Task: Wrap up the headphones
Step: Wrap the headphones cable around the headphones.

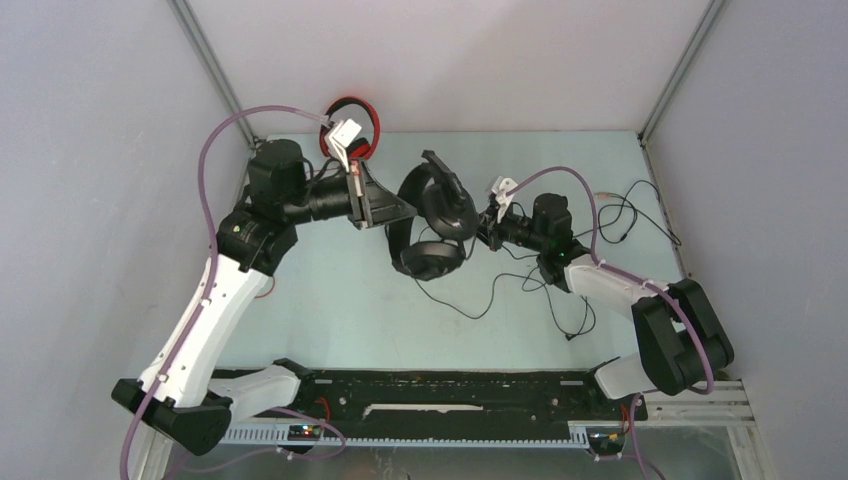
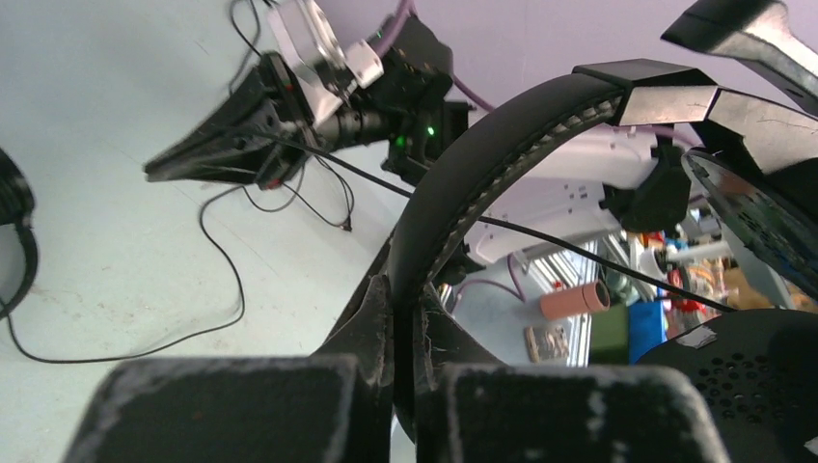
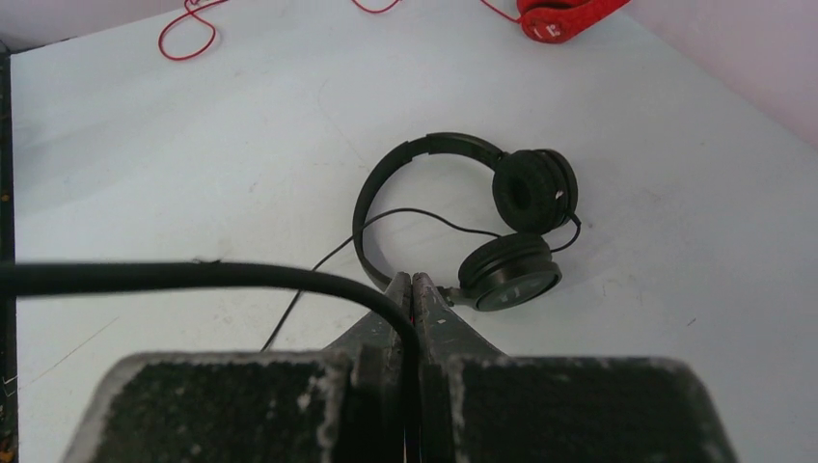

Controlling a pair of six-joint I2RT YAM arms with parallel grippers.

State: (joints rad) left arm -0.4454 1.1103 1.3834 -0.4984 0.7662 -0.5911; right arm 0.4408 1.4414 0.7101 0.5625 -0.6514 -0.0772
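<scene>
Above the counter, the black headset is hanging by its headband from the left tool, which is pressing together on it. The right tool, just right of that headset, is pinching its thin cable. The line is running crosswise between the two and slack is trailing right of the headset, so the right arm is likely sitting nearer for winding.

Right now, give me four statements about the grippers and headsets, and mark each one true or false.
1. The left gripper is shut on a black headset, pinching its band. True.
2. The right gripper is open and empty. False: it is shut on a thin black cable.
3. The red headset lies on the table, with no gripper on it. True.
4. Both black headsets are lifted. False: the second black headset lies flat on the table.
</scene>
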